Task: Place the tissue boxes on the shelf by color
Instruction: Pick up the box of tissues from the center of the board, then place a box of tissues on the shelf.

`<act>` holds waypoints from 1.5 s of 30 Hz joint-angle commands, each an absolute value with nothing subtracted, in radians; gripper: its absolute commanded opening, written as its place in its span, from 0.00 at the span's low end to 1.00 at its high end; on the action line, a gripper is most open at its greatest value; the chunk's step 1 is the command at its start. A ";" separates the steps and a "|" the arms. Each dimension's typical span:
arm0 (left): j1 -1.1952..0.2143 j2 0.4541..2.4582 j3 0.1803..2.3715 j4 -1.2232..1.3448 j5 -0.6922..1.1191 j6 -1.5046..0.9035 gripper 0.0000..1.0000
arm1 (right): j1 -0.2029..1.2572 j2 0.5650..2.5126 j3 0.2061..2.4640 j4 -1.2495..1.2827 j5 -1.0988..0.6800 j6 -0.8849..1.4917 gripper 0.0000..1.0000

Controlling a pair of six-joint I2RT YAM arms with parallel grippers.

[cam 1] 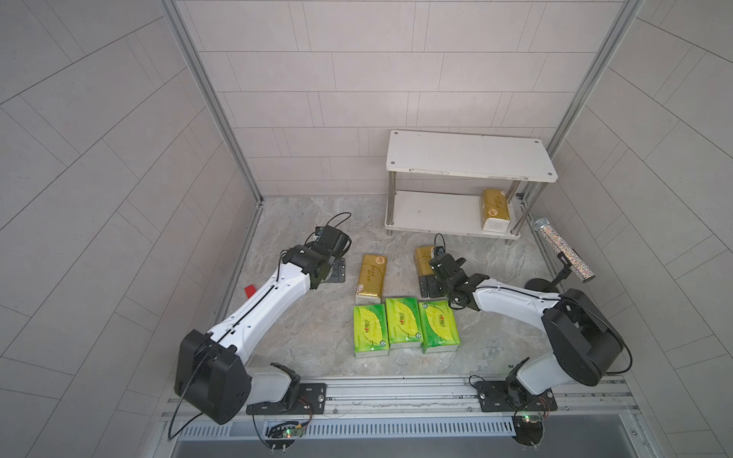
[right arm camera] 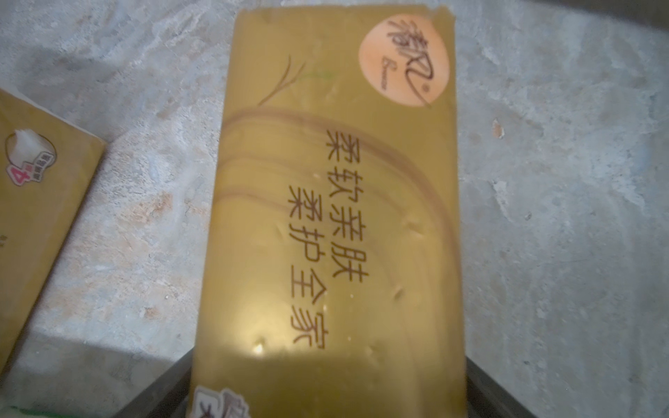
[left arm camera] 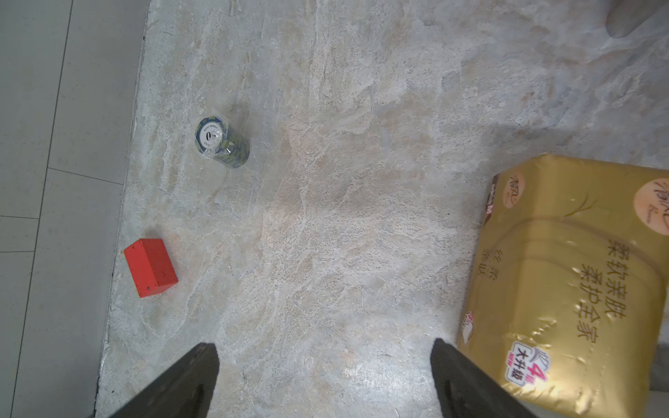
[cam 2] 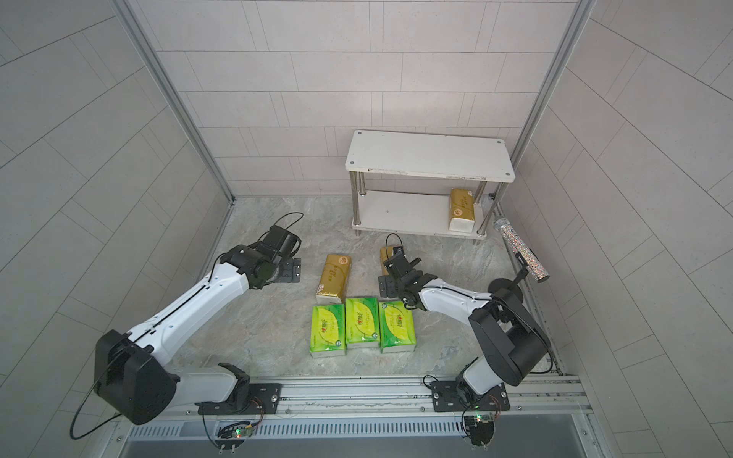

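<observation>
The shelf (cam 1: 468,156) stands at the back right, with one gold tissue box (cam 1: 496,210) at the right end of its lower board. Another gold tissue box (cam 1: 371,275) lies mid-table. In front of it, three green tissue boxes (cam 1: 403,327) lie side by side. My right gripper (right arm camera: 325,362) is open and points down over a third gold tissue box (right arm camera: 333,202) that lies on the table, one finger along each long side; in a top view the arm hides most of that pack (cam 1: 421,257). My left gripper (left arm camera: 322,347) is open over bare table, left of the mid-table gold pack (left arm camera: 564,289).
A red block (left arm camera: 150,267) and a small taped roll (left arm camera: 221,143) lie near the table's left edge. A glittery microphone on a stand (cam 1: 563,250) leans at the right wall beside the shelf. Tiled walls enclose three sides.
</observation>
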State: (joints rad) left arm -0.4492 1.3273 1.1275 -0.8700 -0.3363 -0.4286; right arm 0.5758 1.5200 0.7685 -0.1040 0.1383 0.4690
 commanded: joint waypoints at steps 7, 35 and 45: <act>-0.442 1.318 1.144 -0.897 -0.370 -0.433 1.00 | 0.581 1.542 0.739 -0.033 0.180 0.428 0.97; -0.442 1.373 1.187 -0.885 -0.382 -0.437 1.00 | 0.503 1.263 0.853 -0.278 0.172 0.440 0.76; -0.442 1.380 1.206 -0.887 -0.390 -0.436 1.00 | 0.370 1.358 0.998 -0.307 0.116 0.404 0.76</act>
